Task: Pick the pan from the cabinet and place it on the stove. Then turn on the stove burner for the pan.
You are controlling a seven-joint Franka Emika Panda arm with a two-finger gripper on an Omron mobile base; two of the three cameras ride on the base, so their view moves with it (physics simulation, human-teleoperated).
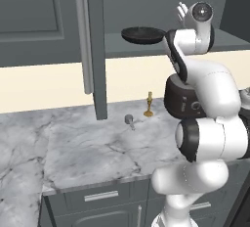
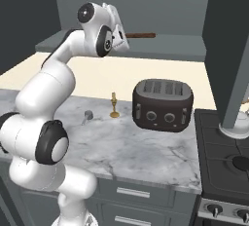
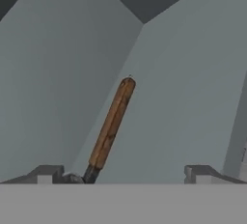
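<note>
One pan point(image 1: 142, 35) on the shelf of one cabinet point(image 1: 93, 50); one four-slot toaster point(image 2: 163, 104), one small gold figurine point(image 2: 114, 106) and one small grey object point(image 2: 88, 116) on the marble counter point(image 2: 146, 152); one stove point(image 2: 226, 164) with two visible knobs point(image 2: 214, 211)
</note>
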